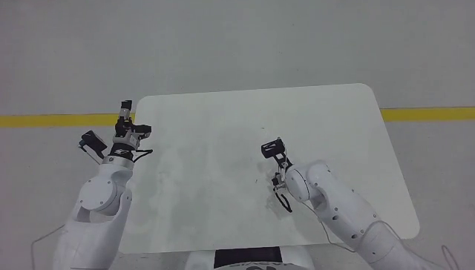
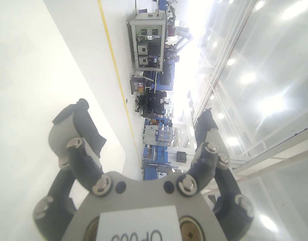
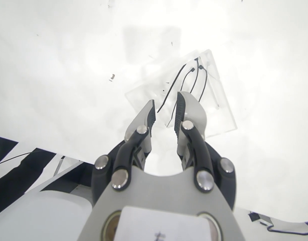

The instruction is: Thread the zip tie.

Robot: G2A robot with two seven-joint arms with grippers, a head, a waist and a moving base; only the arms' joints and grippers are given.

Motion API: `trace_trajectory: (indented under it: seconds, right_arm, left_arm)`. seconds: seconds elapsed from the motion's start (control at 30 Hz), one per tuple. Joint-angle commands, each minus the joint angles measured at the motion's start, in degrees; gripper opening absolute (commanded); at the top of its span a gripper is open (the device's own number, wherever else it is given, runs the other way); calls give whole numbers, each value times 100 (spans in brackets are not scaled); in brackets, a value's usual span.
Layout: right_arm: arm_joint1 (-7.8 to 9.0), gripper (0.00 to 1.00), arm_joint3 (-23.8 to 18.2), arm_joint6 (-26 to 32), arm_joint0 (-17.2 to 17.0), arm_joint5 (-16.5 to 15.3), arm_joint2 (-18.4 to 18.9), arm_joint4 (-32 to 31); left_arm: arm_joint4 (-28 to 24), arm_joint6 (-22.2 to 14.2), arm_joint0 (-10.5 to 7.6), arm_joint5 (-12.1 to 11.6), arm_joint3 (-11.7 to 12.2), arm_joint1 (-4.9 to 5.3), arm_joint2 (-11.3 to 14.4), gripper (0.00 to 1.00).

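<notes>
Several thin black zip ties (image 3: pixel 194 78) lie in a clear plastic tray (image 3: pixel 219 116) on the white table (image 1: pixel 223 122). My right gripper (image 3: pixel 165 100) hangs mostly shut just above the tray's near end, with the tail of one tie seen between its fingers (image 3: pixel 150 116) and nothing gripped. In the top view this gripper (image 1: pixel 274 150) is near the table's middle. My left gripper (image 2: pixel 143 109) is open and empty, raised at the table's left edge and pointing out toward the room. From above, the left gripper (image 1: pixel 128 125) sits by that left edge.
The white table has rounded corners and a front edge close to my right arm. Small dark specks (image 3: pixel 111 77) dot its surface. Yellow floor lines (image 1: pixel 430 113) run past the table on both sides.
</notes>
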Motion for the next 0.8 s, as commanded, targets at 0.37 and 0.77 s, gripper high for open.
trace_trajectory:
  seconds: [0.37, 0.77]
  right_arm:
    - [-174, 13, 357, -107, 67, 0, 57, 117]
    - [-295, 11, 608, -123, 171, 0, 18, 94]
  left_arm:
    - [0, 0, 0, 0, 0, 0, 0, 100]
    - [0, 0, 0, 0, 0, 0, 0, 100]
